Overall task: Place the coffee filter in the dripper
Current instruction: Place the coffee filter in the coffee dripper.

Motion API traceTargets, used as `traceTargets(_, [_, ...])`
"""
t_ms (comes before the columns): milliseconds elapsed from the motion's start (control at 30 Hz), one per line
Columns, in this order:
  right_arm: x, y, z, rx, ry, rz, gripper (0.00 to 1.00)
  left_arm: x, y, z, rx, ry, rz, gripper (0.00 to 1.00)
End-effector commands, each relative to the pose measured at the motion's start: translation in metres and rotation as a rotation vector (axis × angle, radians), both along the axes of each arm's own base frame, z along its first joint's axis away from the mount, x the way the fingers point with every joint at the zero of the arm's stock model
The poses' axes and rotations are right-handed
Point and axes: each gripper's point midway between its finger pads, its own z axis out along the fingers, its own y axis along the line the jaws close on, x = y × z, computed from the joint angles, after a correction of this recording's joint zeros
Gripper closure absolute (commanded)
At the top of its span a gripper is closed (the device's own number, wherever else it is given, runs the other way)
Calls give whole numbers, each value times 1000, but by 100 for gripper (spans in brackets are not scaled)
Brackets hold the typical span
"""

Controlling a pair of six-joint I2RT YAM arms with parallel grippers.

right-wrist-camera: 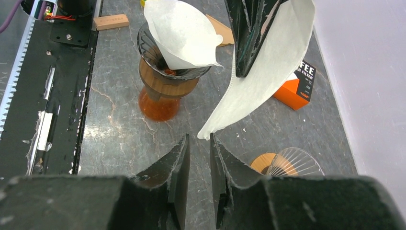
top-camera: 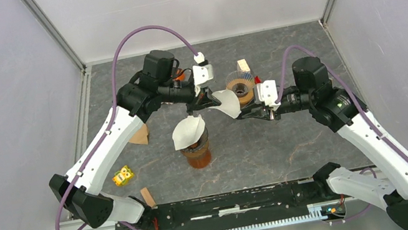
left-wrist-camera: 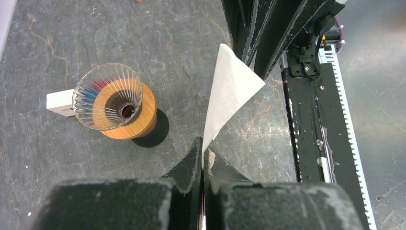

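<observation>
A white paper coffee filter (left-wrist-camera: 230, 93) hangs in the air, pinched at one corner by my left gripper (left-wrist-camera: 203, 151), which is shut on it. In the top view that filter (top-camera: 228, 103) sits between the two grippers, just left of the glass dripper (top-camera: 241, 87) on its wooden ring. My right gripper (right-wrist-camera: 199, 138) is open; the filter's lower tip (right-wrist-camera: 210, 130) hangs just at its right fingertip, not clamped. In the right wrist view the dripper (right-wrist-camera: 287, 165) shows low on the right, partly hidden behind my right fingers.
A second dripper on an amber carafe (top-camera: 197, 153) holds its own filter (top-camera: 188, 131) near the table's middle. An orange filter box (right-wrist-camera: 299, 84), wooden blocks (top-camera: 148, 196) and a yellow toy (top-camera: 123, 176) lie around. The black rail (top-camera: 229, 202) runs along the near edge.
</observation>
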Motion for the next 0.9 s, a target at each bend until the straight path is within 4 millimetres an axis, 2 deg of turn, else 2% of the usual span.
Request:
traceTargets(0, [1, -2, 5, 10, -36, -7, 72, 3, -4, 8, -32, 1, 14, 98])
traceTargets(467, [1, 4, 5, 30, 0, 14, 71, 5, -5, 4, -27, 13, 22, 98])
traceTargets(867, [3, 15, 8, 69, 72, 48, 67, -3, -12, -4, -24, 31, -5, 98])
